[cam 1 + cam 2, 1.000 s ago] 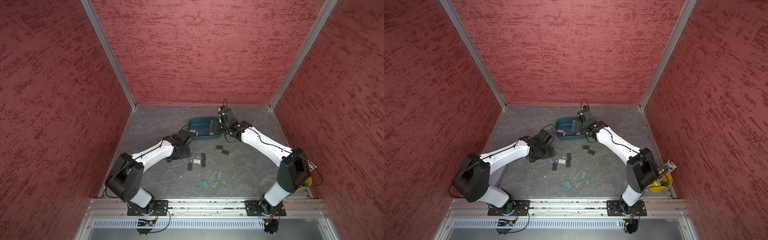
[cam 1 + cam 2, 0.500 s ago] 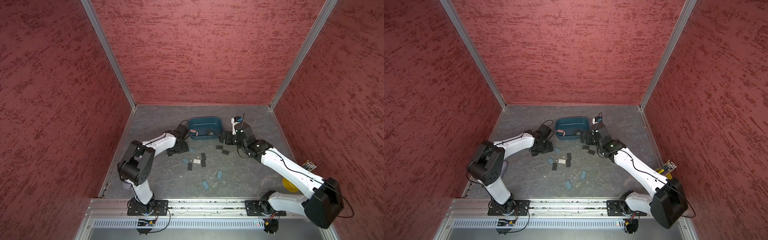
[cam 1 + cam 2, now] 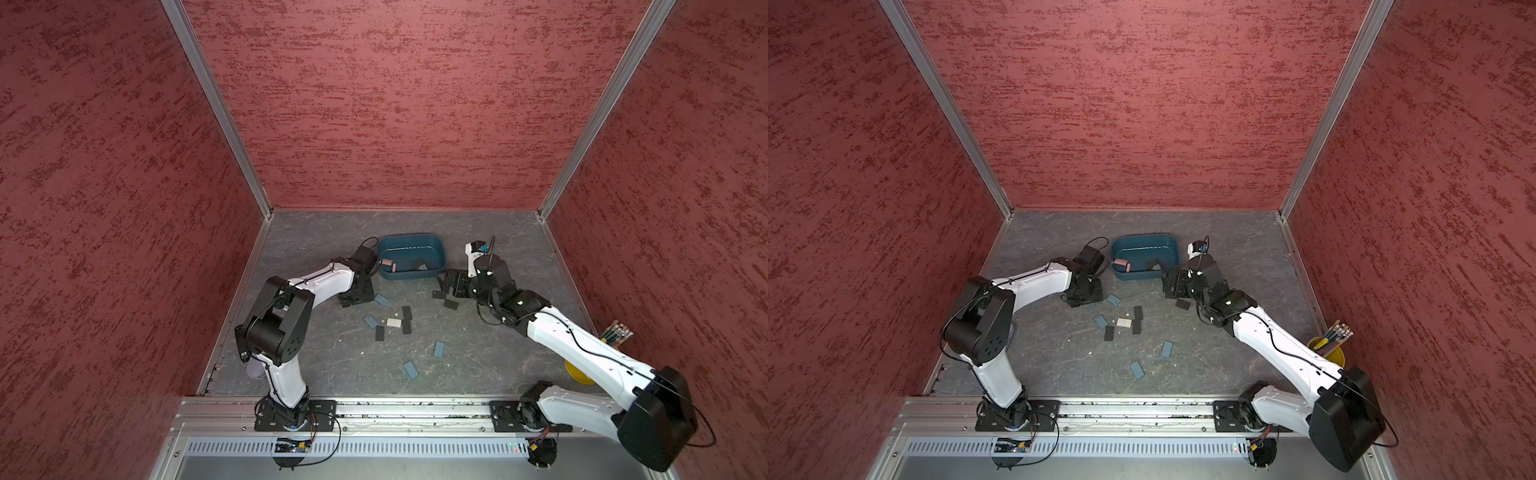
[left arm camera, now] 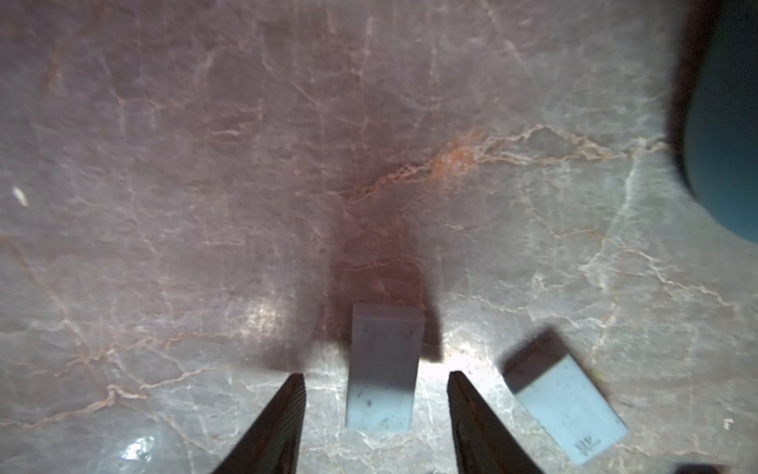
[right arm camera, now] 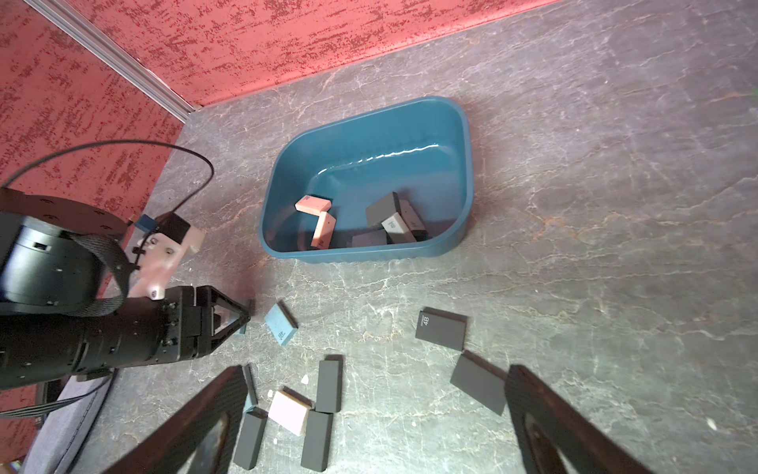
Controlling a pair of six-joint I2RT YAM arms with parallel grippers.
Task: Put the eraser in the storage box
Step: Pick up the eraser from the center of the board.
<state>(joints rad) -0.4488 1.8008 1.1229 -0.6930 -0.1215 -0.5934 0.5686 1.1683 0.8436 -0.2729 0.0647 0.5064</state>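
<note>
The grey marbled counter (image 3: 478,357) carries a dark teal rounded plastic storage box (image 3: 411,249). The right claw (image 5: 377,369) hangs wide open, empty. The left claw (image 4: 376,375), part open, straddles a pale blue rectangular eraser (image 4: 383,340) flat on the counter near the box, jaws clear of it.

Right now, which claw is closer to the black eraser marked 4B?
Right. The right claw hangs open beside the 4B eraser; the left claw is farther off, straddling a pale blue eraser.

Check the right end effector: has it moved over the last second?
Yes. The right end effector has pulled back from over the storage box toward the robot's base, and is now just off its near right corner, open.
</note>
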